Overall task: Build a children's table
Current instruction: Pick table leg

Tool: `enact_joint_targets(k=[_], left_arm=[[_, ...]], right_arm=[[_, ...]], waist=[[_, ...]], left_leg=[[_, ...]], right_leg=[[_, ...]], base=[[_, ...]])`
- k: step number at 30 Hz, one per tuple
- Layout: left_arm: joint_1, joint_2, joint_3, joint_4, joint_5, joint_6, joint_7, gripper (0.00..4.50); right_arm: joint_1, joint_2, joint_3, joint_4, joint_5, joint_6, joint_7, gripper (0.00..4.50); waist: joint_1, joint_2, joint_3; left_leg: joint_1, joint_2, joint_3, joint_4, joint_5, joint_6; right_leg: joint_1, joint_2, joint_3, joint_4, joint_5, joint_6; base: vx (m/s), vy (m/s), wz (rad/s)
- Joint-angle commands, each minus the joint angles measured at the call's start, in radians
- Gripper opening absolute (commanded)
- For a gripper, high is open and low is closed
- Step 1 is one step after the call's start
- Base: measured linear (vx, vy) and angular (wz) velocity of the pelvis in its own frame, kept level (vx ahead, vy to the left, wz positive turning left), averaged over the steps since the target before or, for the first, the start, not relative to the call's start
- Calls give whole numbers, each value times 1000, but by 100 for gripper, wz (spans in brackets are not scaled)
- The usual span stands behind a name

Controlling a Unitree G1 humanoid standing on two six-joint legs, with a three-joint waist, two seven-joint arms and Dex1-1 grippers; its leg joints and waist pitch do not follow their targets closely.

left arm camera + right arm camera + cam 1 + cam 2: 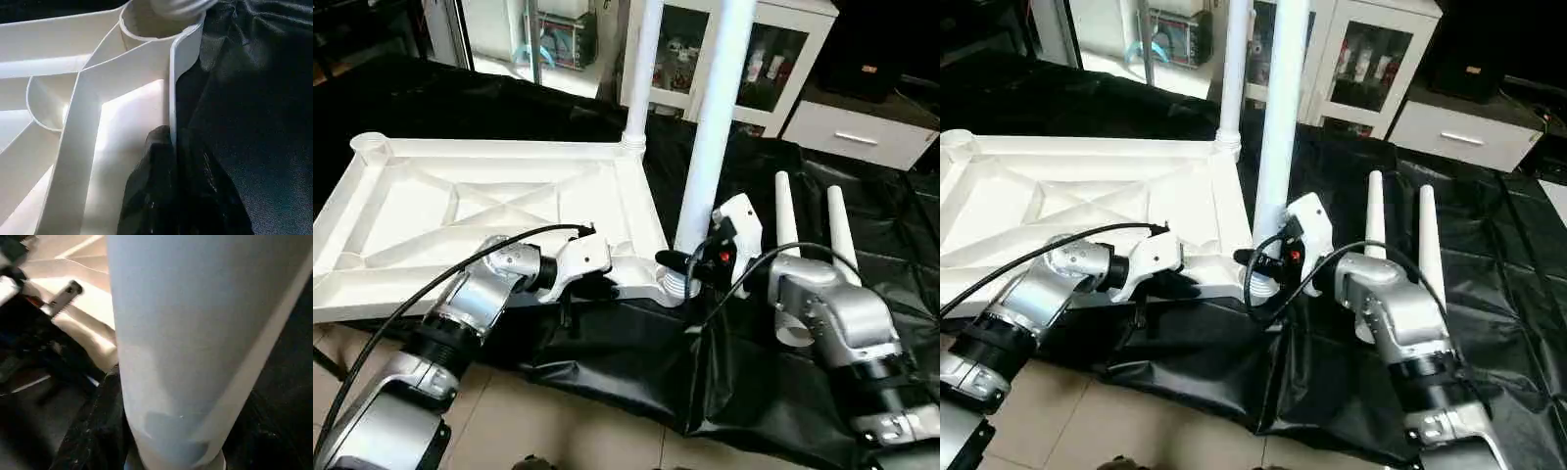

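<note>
White plastic dominates my head camera feed: the tabletop (499,211) lies upside down on the black-draped desk (862,225), its X-ribbed underside facing up and its near edge close to the desk's front. One leg stands upright in its corner socket, the far leg (642,69) at the back right corner, and the near leg (717,117) is held tilted over the socket at the front right corner. Two spare legs (811,220) lie side by side on the cloth to the right, well apart from the tabletop. My left gripper (592,286) sits at the tabletop's near rim, its fingers pressed together on that edge. My right gripper (690,264) is at the base of the near leg, its black fingers closed around the leg just above the socket. Behind the desk I see a white cabinet (773,49) with glass doors.

From the left wrist, I look along the black fingers (161,186), which pinch the upright rim wall of the tabletop (122,98), one finger on the ribbed side and one on the cloth side. A round corner socket (146,24) lies further along the rim.

From the right wrist, the near leg (195,333) stands very close to the lens, and I cannot tell the finger state here.
</note>
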Motion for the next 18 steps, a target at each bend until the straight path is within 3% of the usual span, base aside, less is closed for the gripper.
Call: enact_joint_targets(k=[1,14,16,18], left_arm=[[33,-12,-64,21,39,13,-26,0],[46,-5,-67,-17,34,32,-42,0],[48,-4,-66,-21,33,34,-41,0],[52,-2,-65,-28,33,40,-40,0]], right_arm=[[-30,0,3,13,-12,-27,-11,192],[-75,52,11,134,-46,-88,-17,192],[-74,55,10,143,-45,-92,-16,192],[-71,64,-3,166,-44,-102,-16,192]], waist=[[-10,5,-60],[-14,4,-56],[-15,-1,-52],[-19,0,-50]], left_leg=[[14,36,-24,-82,-317,-29],[13,38,-21,-87,-299,-24],[13,38,-21,-88,-308,-22],[12,38,-23,-90,-326,-24]], right_leg=[[28,-71,46,-88,-453,-123],[29,-70,49,-86,-416,-136],[28,-72,49,-90,-445,-127],[26,-72,48,-94,-481,-116]], base=[[0,0,0],[0,0,0],[0,0,0],[0,0,0]])
